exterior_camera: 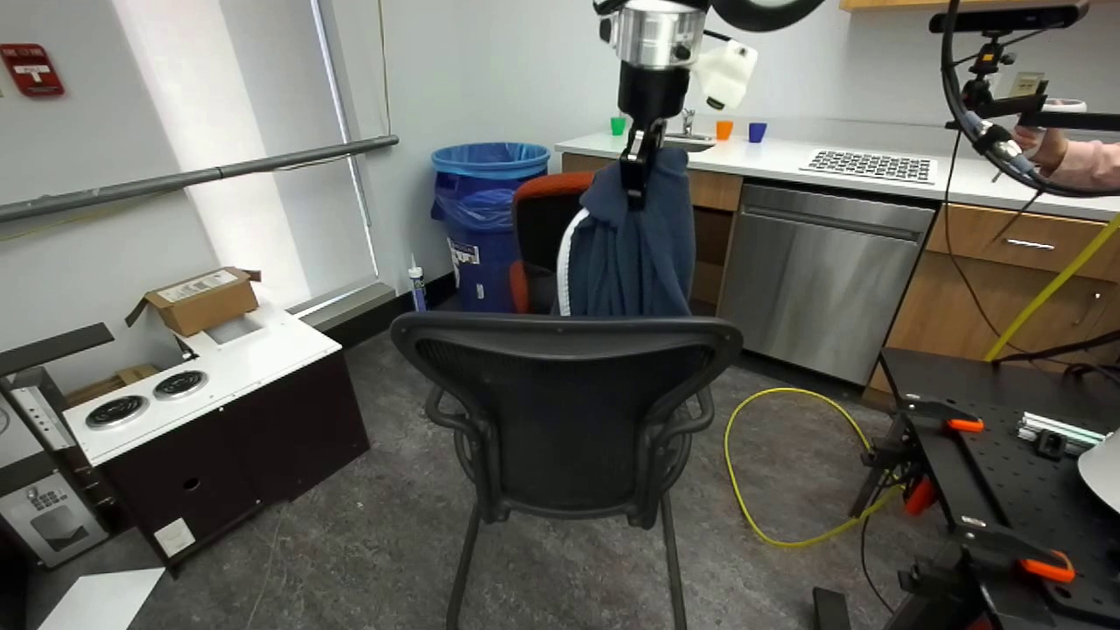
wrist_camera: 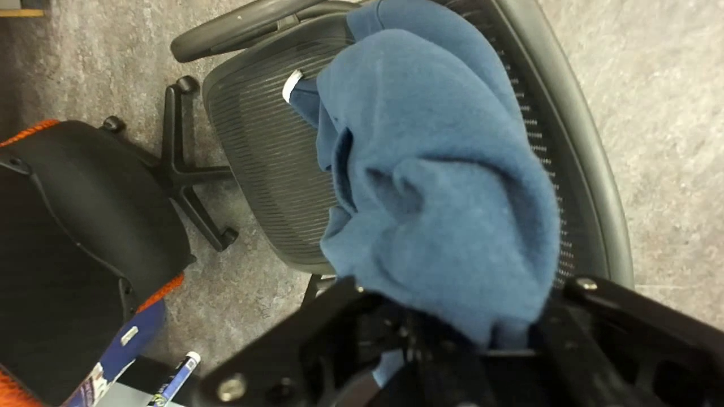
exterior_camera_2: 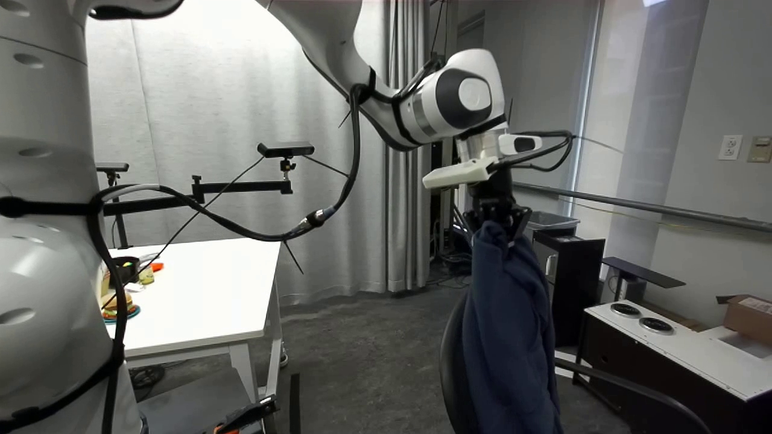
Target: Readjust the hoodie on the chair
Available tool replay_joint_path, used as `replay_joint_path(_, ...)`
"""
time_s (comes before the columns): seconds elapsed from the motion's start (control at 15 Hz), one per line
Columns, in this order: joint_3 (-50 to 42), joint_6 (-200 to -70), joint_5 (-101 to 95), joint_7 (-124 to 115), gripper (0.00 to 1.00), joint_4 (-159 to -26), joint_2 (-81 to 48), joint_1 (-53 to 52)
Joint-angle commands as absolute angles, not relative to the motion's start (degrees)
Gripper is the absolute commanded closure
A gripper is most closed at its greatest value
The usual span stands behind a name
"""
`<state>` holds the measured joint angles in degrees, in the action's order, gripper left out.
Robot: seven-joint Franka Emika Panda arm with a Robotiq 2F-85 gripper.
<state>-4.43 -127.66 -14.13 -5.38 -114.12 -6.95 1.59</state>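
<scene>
The hoodie (exterior_camera: 649, 254) is dark navy blue with a white edge on one side. It hangs bunched from my gripper (exterior_camera: 636, 188), above the top rail and on the seat side of the black mesh chair (exterior_camera: 567, 420). In an exterior view the hoodie (exterior_camera_2: 512, 337) drapes down past the chair's backrest (exterior_camera_2: 449, 361). My gripper (exterior_camera_2: 497, 220) points down, shut on its top end. In the wrist view the hoodie (wrist_camera: 435, 141) falls between backrest and seat (wrist_camera: 271, 152). The gripper's fingertips (wrist_camera: 475, 336) are partly covered by fabric. The hoodie's lower end is hidden behind the backrest in an exterior view.
An orange-backed chair (exterior_camera: 525, 219) stands close beyond the hoodie, with a blue bin (exterior_camera: 486, 227) behind it. A counter (exterior_camera: 787, 166) runs along the back. A black bench (exterior_camera: 989, 490) and a yellow cable (exterior_camera: 744, 507) lie to one side; a toy stove (exterior_camera: 219, 385) stands opposite.
</scene>
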Motion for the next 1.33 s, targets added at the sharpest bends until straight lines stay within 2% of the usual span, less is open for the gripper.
replay_joint_path(0.0, -5.3, -124.6, -10.8, -3.1, 0.96, -107.4, -6.9, 3.7)
replay_joint_path(0.93, -7.0, -125.2, -11.4, -3.1, 0.96, -81.9, -28.9, 5.8)
replay_joint_path(1.27, -7.2, -124.9, -11.4, -3.1, 0.96, -74.3, -32.2, 6.1)
